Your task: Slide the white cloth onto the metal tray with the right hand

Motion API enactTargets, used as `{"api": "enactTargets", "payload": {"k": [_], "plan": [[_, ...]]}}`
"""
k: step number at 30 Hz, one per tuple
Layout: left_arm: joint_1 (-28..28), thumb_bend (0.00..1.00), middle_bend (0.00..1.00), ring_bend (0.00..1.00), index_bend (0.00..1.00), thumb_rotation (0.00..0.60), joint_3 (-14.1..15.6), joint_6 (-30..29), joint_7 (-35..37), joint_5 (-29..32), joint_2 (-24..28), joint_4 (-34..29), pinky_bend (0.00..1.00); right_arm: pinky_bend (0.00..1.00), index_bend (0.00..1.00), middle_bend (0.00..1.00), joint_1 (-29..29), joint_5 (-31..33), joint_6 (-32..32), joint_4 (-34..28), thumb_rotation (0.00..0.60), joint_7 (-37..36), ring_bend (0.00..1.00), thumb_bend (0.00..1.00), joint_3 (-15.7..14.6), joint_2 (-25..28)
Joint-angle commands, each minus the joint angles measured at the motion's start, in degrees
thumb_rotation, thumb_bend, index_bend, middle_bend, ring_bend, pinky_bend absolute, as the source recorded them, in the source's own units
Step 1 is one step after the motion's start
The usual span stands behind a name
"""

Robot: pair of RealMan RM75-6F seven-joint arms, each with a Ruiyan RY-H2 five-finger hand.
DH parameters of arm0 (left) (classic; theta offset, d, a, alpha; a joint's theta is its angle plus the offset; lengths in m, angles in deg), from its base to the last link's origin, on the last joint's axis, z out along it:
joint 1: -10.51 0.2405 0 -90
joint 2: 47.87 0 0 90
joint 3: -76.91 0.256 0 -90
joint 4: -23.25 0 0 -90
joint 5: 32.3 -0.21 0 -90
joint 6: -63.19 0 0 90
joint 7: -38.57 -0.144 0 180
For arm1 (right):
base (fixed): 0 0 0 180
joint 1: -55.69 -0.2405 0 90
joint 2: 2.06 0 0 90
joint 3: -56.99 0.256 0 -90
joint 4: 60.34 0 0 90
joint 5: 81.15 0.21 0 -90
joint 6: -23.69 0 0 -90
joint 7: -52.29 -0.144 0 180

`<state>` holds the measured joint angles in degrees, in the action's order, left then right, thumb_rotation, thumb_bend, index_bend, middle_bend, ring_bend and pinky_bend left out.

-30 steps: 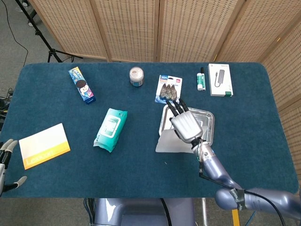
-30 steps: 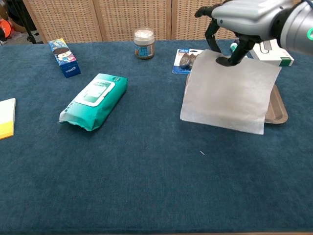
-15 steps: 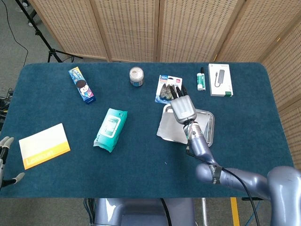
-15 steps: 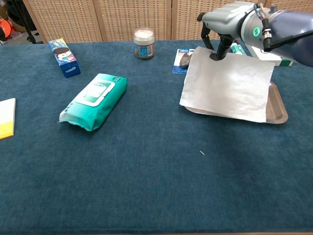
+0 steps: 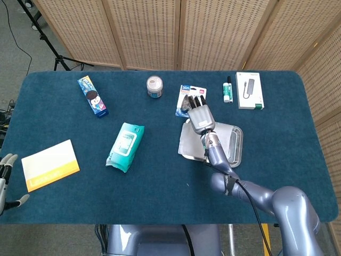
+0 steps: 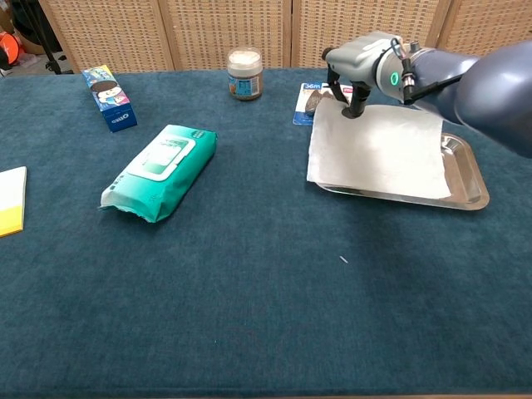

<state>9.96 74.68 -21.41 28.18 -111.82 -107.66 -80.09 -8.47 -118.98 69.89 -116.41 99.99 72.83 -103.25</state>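
Observation:
The white cloth (image 6: pixel 378 150) slopes down onto the left part of the metal tray (image 6: pixel 470 179), its left edge hanging slightly past the tray's rim. My right hand (image 6: pixel 359 66) is at the cloth's far left corner, pinching that corner and holding it up. In the head view the right hand (image 5: pixel 200 117) covers the cloth's (image 5: pixel 189 143) far edge, and the bare tray (image 5: pixel 235 145) shows to its right. My left hand (image 5: pixel 5 178) hangs off the table's near left edge, fingers apart and holding nothing.
A blister pack (image 6: pixel 314 96) lies just behind the cloth's corner. A jar (image 6: pixel 244 74), a blue box (image 6: pixel 109 98), a green wipes pack (image 6: pixel 160 170) and a yellow booklet (image 5: pixel 50 165) lie to the left. A marker (image 5: pixel 228 89) and a white box (image 5: pixel 249 90) sit at the back right.
The right hand has drawn the cloth away from me and lowered it; the cloth hung lifted over the tray's near side and now lies partly on the tray, its far side still held up.

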Motion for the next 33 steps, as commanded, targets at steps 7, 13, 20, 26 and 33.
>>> {"api": "enactTargets", "payload": {"k": [7, 13, 20, 26, 33], "plan": [[-0.12, 0.00, 0.00, 0.00, 0.00, 0.600, -0.09, -0.06, -0.47, 0.57, -0.17, -0.15, 0.00, 0.00, 0.64, 0.00, -0.79, -1.94, -2.41, 4.83, 0.600, -0.83, 0.00, 0.57, -1.79, -2.23], [-0.29, 0.00, 0.00, 0.00, 0.00, 0.600, -0.21, 0.26, -0.36, 1.30, -0.15, 0.02, 0.00, 0.00, 0.56, 0.00, -0.71, -2.27, -2.49, 6.43, 0.600, -1.28, 0.00, 0.55, -1.73, -2.76], [-0.38, 0.00, 0.00, 0.00, 0.00, 0.600, -0.10, 0.23, -0.38, 1.25, -0.17, 0.00, 0.00, 0.00, 0.07, 0.00, -0.16, -3.13, -2.05, 5.96, 0.600, -2.53, 0.00, 0.36, -1.37, -2.35], [-0.32, 0.00, 0.00, 0.00, 0.00, 0.600, 0.02, -0.05, -0.30, 1.01, -0.13, -0.05, 0.00, 0.00, 0.06, 0.00, 0.42, -3.03, -0.86, 3.28, 0.600, -2.46, 0.00, 0.31, -0.99, -1.19], [-0.33, 0.00, 0.00, 0.00, 0.00, 0.600, 0.33, -0.09, -0.22, 0.49, -0.08, -0.08, 0.00, 0.00, 0.12, 0.01, 3.12, -5.67, 1.34, -6.40, 0.600, -9.39, 0.00, 0.39, 0.85, 2.91]]}}
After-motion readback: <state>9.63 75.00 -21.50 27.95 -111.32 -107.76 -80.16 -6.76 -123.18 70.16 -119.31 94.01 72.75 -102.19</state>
